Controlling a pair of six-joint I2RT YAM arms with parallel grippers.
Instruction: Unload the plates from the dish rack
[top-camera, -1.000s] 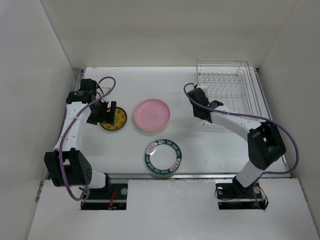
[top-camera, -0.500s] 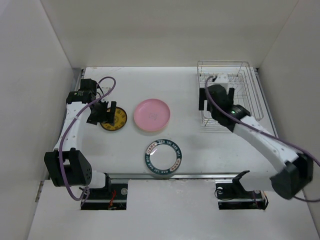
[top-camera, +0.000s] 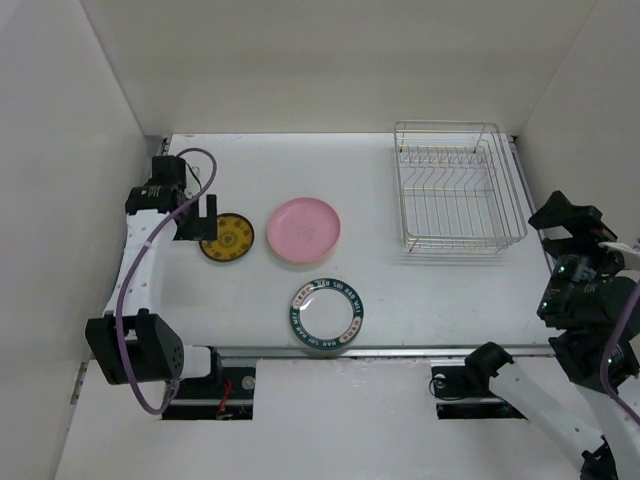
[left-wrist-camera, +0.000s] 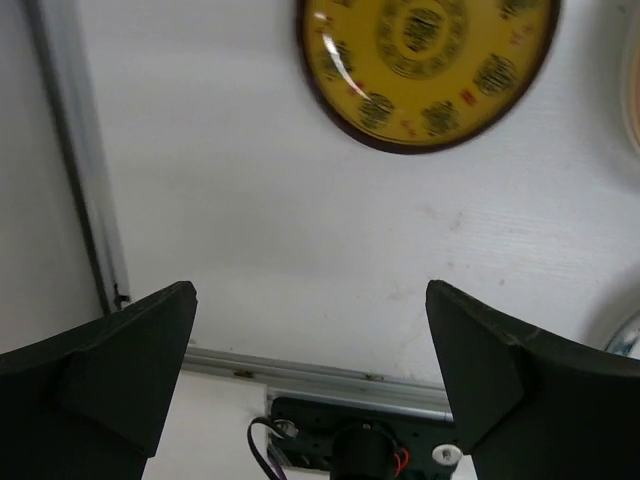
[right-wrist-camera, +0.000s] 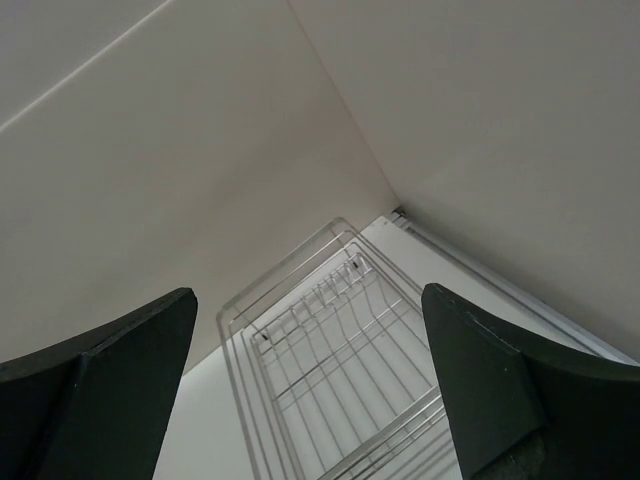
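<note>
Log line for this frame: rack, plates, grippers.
dish rack: empty | on table: yellow-and-black plate, pink plate, teal-rimmed plate | left gripper: open, empty, beside yellow-and-black plate | right gripper: open, empty, clear of dish rack

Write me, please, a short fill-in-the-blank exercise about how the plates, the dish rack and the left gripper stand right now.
1. The dish rack is ___.
2. The pink plate lies ___ the yellow-and-black plate and the dish rack.
3. The left gripper, beside the yellow-and-black plate, has its jaws ___.
Missing words: empty; between; open.
</note>
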